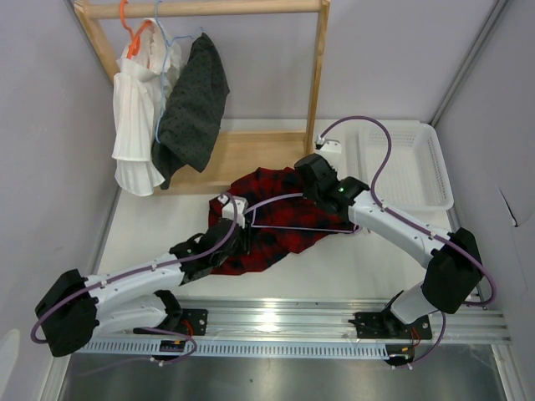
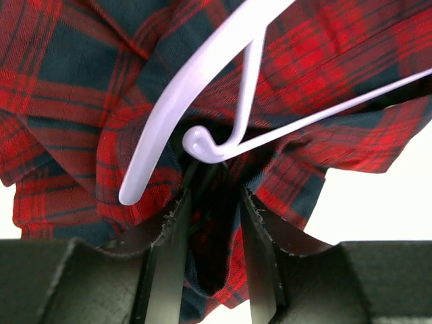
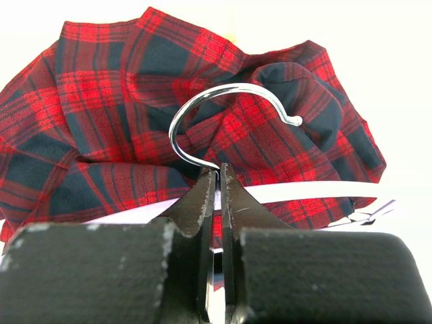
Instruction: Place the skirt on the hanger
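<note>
The red-and-black checked skirt (image 1: 272,238) lies bunched on the white table between both arms. It fills the left wrist view (image 2: 67,101) and the right wrist view (image 3: 101,101). The lilac hanger (image 1: 301,227) lies across the skirt. Its arm and end curl show in the left wrist view (image 2: 175,108), its bar in the right wrist view (image 3: 304,192). My left gripper (image 1: 234,219) is at the skirt's left edge, its jaws (image 2: 214,202) part open around a fold of cloth just under the hanger's end. My right gripper (image 1: 316,180) is shut (image 3: 217,177) on the base of the hanger's metal hook.
A wooden rack (image 1: 318,75) stands at the back. On it hang a white pleated garment (image 1: 138,125) on an orange hanger and a dark dotted garment (image 1: 194,100) on a pale blue hanger. A white basket (image 1: 418,167) sits at the back right. Grey walls close both sides.
</note>
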